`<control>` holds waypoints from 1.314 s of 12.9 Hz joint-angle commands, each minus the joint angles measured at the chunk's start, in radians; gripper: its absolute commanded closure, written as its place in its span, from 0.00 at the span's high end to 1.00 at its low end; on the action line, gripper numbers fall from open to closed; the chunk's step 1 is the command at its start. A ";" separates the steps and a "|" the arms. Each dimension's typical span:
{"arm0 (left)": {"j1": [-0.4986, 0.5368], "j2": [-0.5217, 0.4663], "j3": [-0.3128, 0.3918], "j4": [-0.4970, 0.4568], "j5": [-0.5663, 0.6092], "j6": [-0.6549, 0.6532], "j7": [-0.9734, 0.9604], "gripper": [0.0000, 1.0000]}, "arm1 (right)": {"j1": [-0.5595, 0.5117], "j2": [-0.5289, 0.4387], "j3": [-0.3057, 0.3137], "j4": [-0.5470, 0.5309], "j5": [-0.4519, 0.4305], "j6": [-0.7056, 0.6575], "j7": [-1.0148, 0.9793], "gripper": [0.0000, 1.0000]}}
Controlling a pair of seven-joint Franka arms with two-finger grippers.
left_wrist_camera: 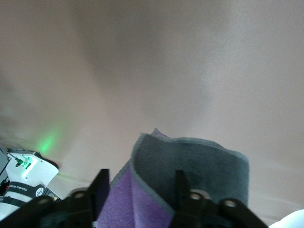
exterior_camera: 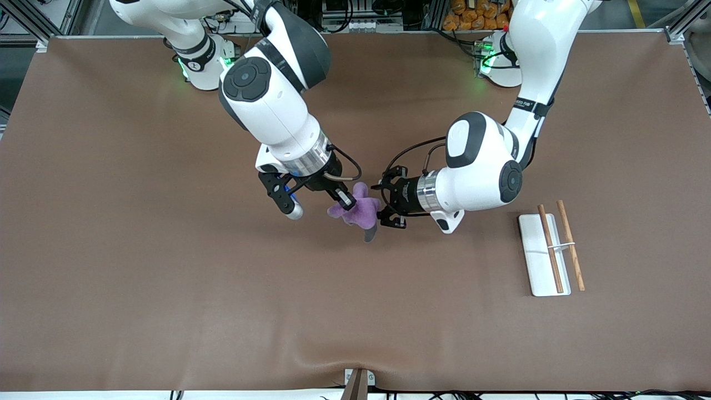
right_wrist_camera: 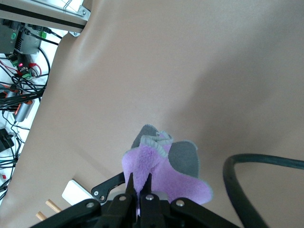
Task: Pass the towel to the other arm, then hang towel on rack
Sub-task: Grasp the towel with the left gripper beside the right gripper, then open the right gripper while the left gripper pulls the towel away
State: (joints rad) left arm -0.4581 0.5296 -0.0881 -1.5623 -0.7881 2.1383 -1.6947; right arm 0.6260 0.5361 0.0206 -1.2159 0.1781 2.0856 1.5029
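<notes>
The purple towel (exterior_camera: 364, 214) hangs bunched in the air over the middle of the table, its dark grey underside partly showing. My right gripper (exterior_camera: 348, 202) is shut on its upper fold; the right wrist view shows the fingertips (right_wrist_camera: 129, 183) pinching the purple cloth (right_wrist_camera: 161, 166). My left gripper (exterior_camera: 383, 208) is open with the towel between its jaws, one finger on each side. In the left wrist view the towel (left_wrist_camera: 190, 166) fills the gap between the black fingers (left_wrist_camera: 100, 186). The rack (exterior_camera: 541, 261) lies toward the left arm's end of the table, nearer the front camera.
The rack's two wooden rods (exterior_camera: 571, 244) lie along its white base with a thin white crossbar over them. A corner of the rack (right_wrist_camera: 76, 192) shows in the right wrist view. A black cable (right_wrist_camera: 266, 161) loops by the right gripper. The brown table (exterior_camera: 166, 278) spreads around.
</notes>
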 commanded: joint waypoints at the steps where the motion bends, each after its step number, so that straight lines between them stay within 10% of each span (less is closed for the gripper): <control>1: -0.005 -0.002 0.002 0.002 -0.020 0.018 -0.014 0.20 | 0.017 0.007 -0.014 0.012 0.018 0.007 0.014 0.00; 3: 0.004 -0.003 0.004 0.010 -0.007 0.018 0.001 0.00 | 0.017 0.007 -0.014 0.010 0.018 0.007 0.014 0.00; 12: 0.021 -0.097 0.011 0.051 0.306 -0.021 0.036 0.00 | 0.012 0.004 -0.016 0.012 0.017 0.005 0.010 0.00; 14: 0.042 -0.125 0.013 0.057 0.395 -0.067 0.073 0.00 | 0.001 0.004 -0.016 0.010 0.018 -0.001 0.008 0.86; 17: 0.084 -0.160 0.014 0.065 0.452 -0.113 0.176 0.00 | -0.008 -0.004 -0.019 0.012 0.017 -0.006 -0.003 1.00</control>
State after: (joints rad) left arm -0.4034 0.4023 -0.0728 -1.4940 -0.3652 2.0603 -1.5822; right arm 0.6257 0.5361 0.0049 -1.2154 0.1781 2.0885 1.5037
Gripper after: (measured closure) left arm 0.978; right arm 0.568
